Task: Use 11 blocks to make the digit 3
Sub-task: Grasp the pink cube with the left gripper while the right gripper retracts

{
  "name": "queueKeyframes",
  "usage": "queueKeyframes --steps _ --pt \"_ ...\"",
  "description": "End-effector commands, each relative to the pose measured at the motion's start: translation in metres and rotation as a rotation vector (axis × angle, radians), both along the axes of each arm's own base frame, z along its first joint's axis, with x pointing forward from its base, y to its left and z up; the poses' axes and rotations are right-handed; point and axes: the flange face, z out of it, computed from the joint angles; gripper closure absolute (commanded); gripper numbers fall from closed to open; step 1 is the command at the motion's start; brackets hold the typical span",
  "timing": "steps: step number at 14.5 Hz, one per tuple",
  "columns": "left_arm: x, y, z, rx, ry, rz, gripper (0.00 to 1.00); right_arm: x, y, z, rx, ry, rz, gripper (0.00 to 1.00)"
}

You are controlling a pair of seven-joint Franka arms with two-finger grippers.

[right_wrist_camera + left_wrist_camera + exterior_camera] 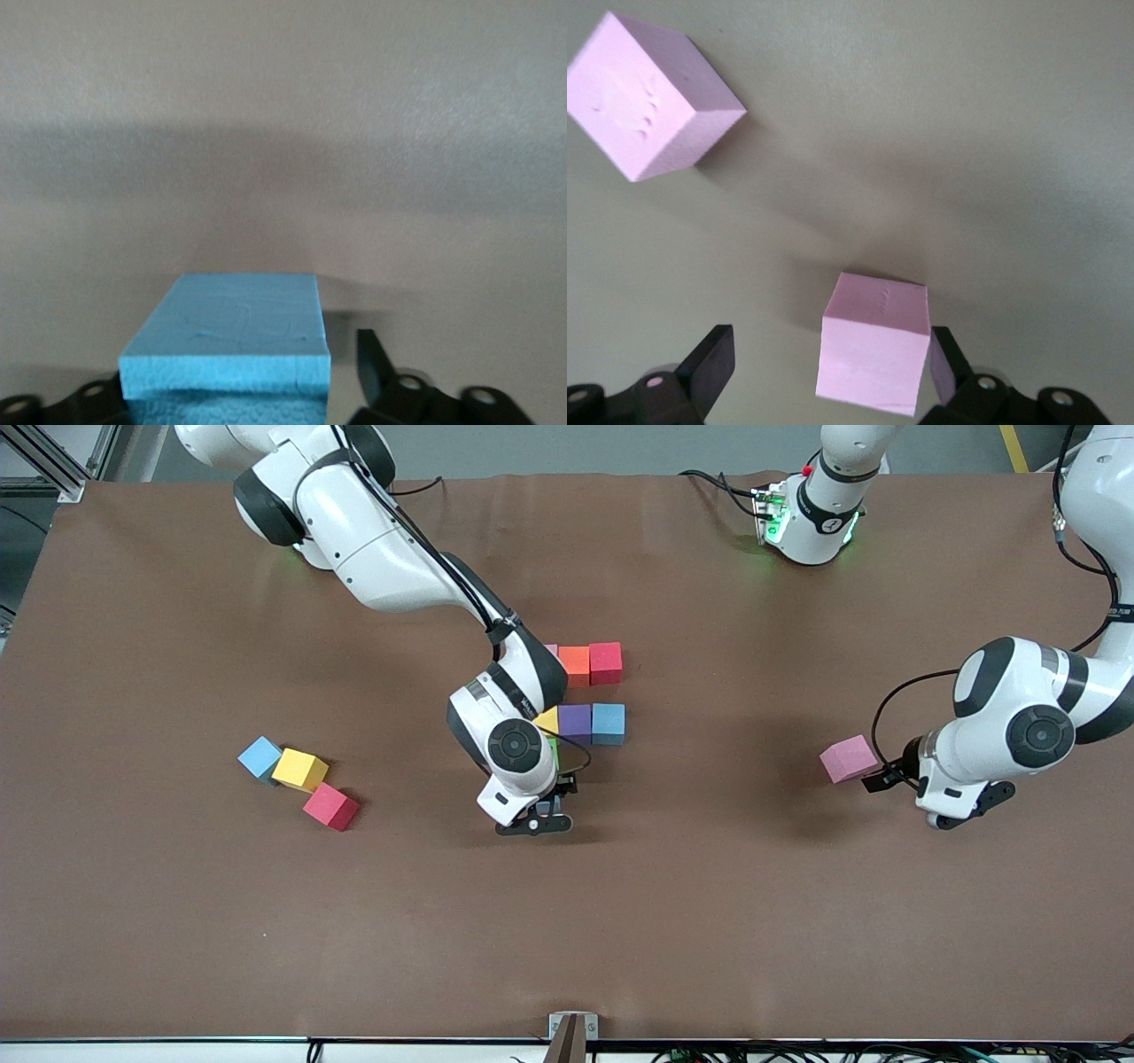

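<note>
Mid-bench the half-built figure (pixel 585 691) lacks several cubes; the right tool (pixel 542 812) stands open around a blue cube (pixel 232 341), the left tool (pixel 824 381) apart beside a pink cube (pixel 873 345).

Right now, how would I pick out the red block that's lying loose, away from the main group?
Start at the right arm's end of the brown table. Three loose blocks sit there in a slanting row: light blue block, yellow block, then the red block. It is the row's only red one, and the nearest to the front camera.
</note>
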Motion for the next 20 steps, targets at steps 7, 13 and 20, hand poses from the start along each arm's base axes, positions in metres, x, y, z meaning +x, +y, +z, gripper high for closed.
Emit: queueKeyframes --steps 7,13,20 --pt "-0.031 -0.024 -0.034 -0.062 -0.092 -0.077 0.03 0.014 -0.009 0.16 0.082 -0.062 -0.036 0.0" --pt "-0.04 -0.013 -0.047 -0.037 -0.08 -0.105 0.03 0.006 -0.104 0.326 0.047 -0.026 -0.086 0.0" --pt "-0.04 -0.009 -0.068 -0.082 -0.09 -0.08 0.34 -0.007 -0.268 0.425 0.029 0.078 0.052 0.0"
